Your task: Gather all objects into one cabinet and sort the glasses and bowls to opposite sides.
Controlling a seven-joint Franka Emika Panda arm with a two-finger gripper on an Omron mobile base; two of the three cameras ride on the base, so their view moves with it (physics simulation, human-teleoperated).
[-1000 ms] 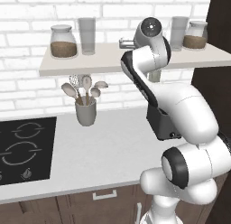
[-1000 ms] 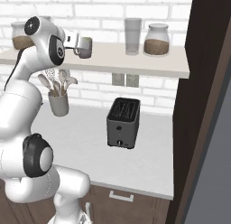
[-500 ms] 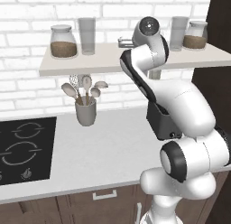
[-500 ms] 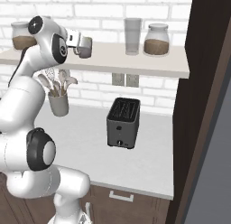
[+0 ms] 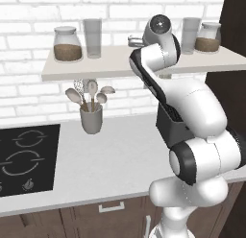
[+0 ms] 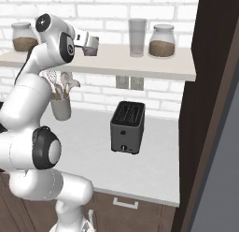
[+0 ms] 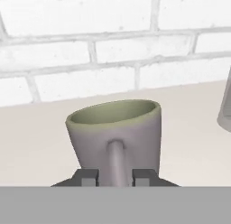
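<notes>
Raised to shelf height, end effector (image 7: 115,177) level with the wall shelf (image 6: 116,65) and pointed at the white brick wall (image 7: 90,60). Directly ahead of the fingertips (image 7: 88,177), a pale grey-green cup (image 7: 115,135) with a handle facing the camera, tilted a little in the hand view; handle sits in the gap between the two finger tips, cup body just beyond them. Cannot tell whether the fingers press on the handle or merely flank it. Seen from the right base camera, same cup (image 6: 90,46) at the tip of the end effector (image 6: 88,43), over the shelf's front half; whether it rests on the shelf or is lifted, unclear. Farther along the shelf to the end effector's right, a tall clear glass (image 6: 137,37) and a lidded jar (image 6: 161,40) of brown stuff; another jar (image 5: 67,43) and glass (image 5: 92,37) to its left. Below, on the surface (image 6: 144,168), a dark toaster (image 6: 126,127) and a utensil pot (image 5: 91,118) with spoons. Dark brown cabinet (image 6: 205,109) well off to the right.
</notes>
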